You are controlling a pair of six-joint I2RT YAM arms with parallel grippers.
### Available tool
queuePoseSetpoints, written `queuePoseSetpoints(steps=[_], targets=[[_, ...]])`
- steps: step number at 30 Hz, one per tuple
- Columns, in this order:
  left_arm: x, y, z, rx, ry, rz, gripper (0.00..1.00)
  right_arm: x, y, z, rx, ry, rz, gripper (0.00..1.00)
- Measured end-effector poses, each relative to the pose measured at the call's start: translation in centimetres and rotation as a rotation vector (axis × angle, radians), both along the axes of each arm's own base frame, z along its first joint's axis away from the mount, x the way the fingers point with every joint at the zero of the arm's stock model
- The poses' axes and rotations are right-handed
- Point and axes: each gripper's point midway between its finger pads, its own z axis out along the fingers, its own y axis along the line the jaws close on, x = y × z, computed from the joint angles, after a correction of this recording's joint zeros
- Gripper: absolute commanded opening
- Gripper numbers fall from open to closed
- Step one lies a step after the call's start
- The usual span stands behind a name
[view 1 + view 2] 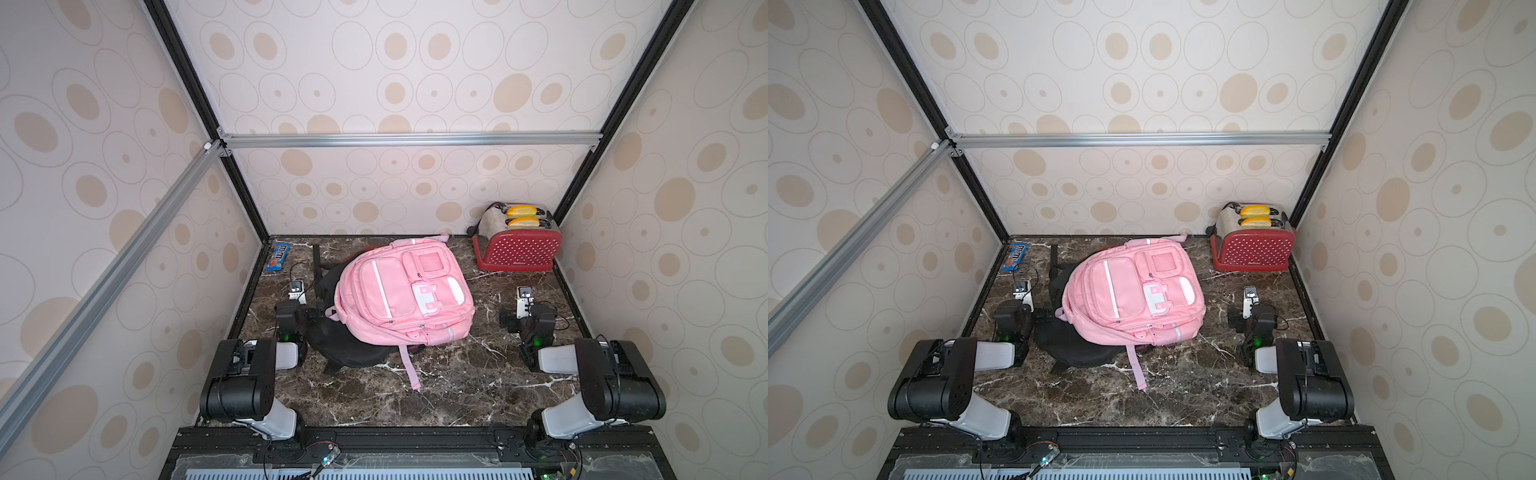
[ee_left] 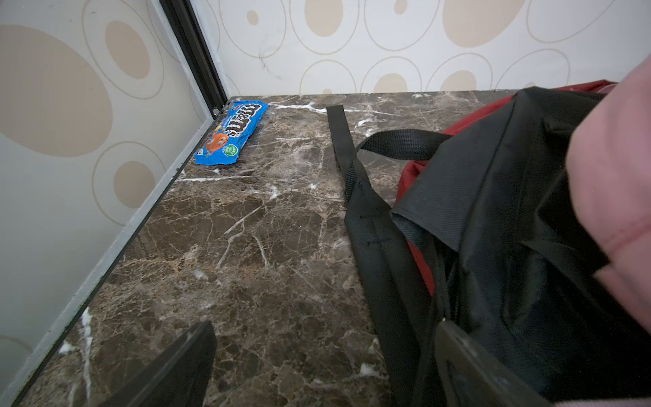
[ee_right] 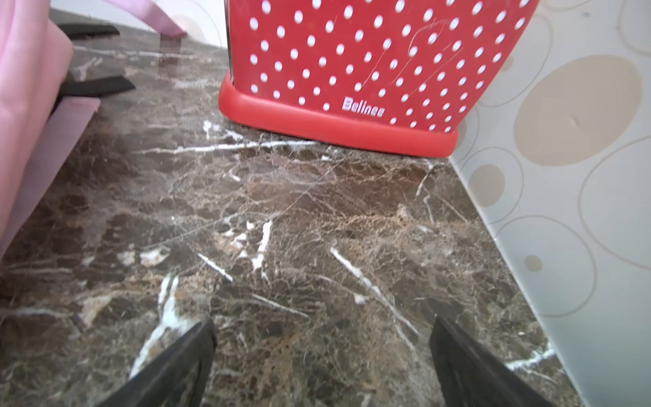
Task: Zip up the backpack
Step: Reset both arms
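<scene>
Two bags sit on the worktop [image 1: 457, 386]: the pink backpack [image 1: 405, 291] atop a black bag [image 1: 345, 347]. A red toaster [image 1: 517, 248] stands far right. My left pincer [image 2: 324, 338] and right pincer [image 3: 322, 327] flank them, both wide, holding nothing. A candy packet [image 1: 277, 257] lies far left.

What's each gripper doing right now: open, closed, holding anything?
Left gripper: open, holding nothing, beside the black bag.
Right gripper: open, holding nothing, above the table.
</scene>
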Motion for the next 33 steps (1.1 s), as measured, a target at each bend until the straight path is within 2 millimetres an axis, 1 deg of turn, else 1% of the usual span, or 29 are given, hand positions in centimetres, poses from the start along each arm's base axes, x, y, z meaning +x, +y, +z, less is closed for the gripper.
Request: queuePoseSetpoints(steps=[2,4,7,10,14,16,23,29,31,33], targets=[[0.0,0.0,0.0,0.000,0.000,0.000,0.99,0.7,0.1,0.7,0.002,-0.012,0.003,1.00],[0.0,0.0,0.0,0.000,0.000,0.000,0.99,0.9,-0.2,1.3,0.002,-0.038,-0.016,1.00],[0.0,0.0,0.0,0.000,0.000,0.000,0.99,0.3,-1.3,1.2,-0.001,-0.056,-0.081,1.00],[0.0,0.0,0.0,0.000,0.000,0.000,0.99,0.2,-1.6,0.8,-0.004,-0.038,-0.098,1.00],[0.0,0.0,0.0,0.000,0.000,0.000,0.99,1.1,-0.4,1.2,0.001,-0.026,-0.027,1.00],[0.0,0.0,0.0,0.000,0.000,0.000,0.99,1.2,0.2,1.2,0.003,-0.022,0.009,1.00],[0.0,0.0,0.0,0.000,0.000,0.000,0.99,0.9,0.9,0.5,0.009,0.009,0.051,1.00],[0.0,0.0,0.0,0.000,0.000,0.000,0.99,0.9,1.2,0.4,0.008,0.009,0.072,1.00],[0.0,0.0,0.0,0.000,0.001,0.000,0.99,0.5,1.5,0.5,0.010,-0.014,0.094,1.00],[0.0,0.0,0.0,0.000,0.001,0.000,0.99,0.0,1.6,0.1,0.010,-0.013,0.097,1.00]])
